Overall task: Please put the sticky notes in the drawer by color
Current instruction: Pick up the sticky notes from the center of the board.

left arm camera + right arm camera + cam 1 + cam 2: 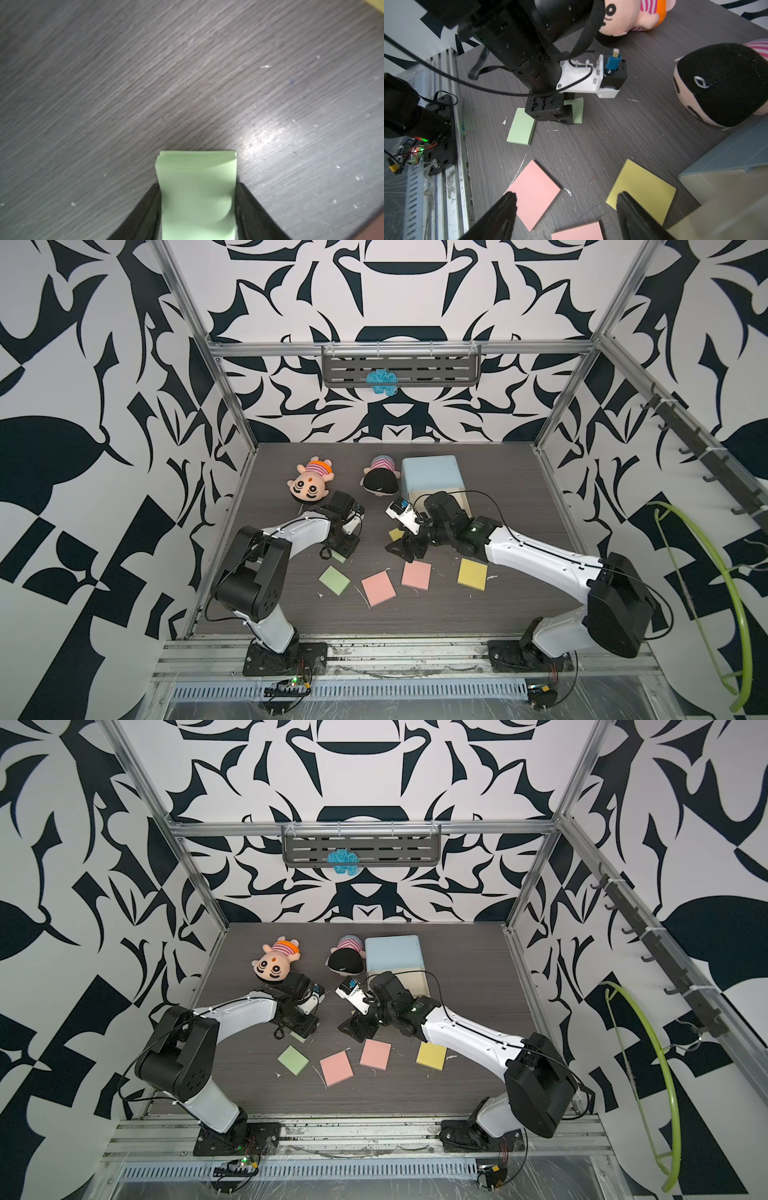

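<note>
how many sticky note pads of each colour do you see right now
green square paper pads: 2, one gripped by the left gripper
pink square paper pads: 2
yellow square paper pads: 2, one beside a finger of the open right gripper
total: 6

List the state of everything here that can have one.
Left claw: shut on green pad.
Right claw: open, empty.
Drawer cabinet: one drawer seems pulled out.
Other green pad: flat on table.
Pink pads: both flat on table.
Yellow pads: both flat on table.
Plush dolls: lying down.
</note>
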{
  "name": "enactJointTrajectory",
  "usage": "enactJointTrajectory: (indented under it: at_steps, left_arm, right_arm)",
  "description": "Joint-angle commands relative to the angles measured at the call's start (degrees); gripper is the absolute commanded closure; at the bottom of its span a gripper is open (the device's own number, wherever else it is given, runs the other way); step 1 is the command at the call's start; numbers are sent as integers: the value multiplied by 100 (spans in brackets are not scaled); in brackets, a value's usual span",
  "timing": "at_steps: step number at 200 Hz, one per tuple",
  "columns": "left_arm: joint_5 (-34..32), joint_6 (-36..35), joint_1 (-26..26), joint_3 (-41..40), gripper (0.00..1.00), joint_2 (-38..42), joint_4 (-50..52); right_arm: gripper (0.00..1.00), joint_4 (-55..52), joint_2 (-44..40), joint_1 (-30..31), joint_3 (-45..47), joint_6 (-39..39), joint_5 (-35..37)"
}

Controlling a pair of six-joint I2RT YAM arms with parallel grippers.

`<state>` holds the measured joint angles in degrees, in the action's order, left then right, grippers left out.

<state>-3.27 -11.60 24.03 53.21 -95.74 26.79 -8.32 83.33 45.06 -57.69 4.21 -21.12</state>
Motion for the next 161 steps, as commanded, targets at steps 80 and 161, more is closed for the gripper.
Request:
enactJointTrajectory:
  at_steps: [80, 161]
  left_arm:
    - [-110, -5, 1, 45, 44, 406, 367]
    - [749, -17, 1, 415, 42, 1476, 726]
  right_arm:
    - [24, 188, 225, -64, -698, -1906, -152]
    - [33, -218, 1295, -484, -1864, -4090, -1276]
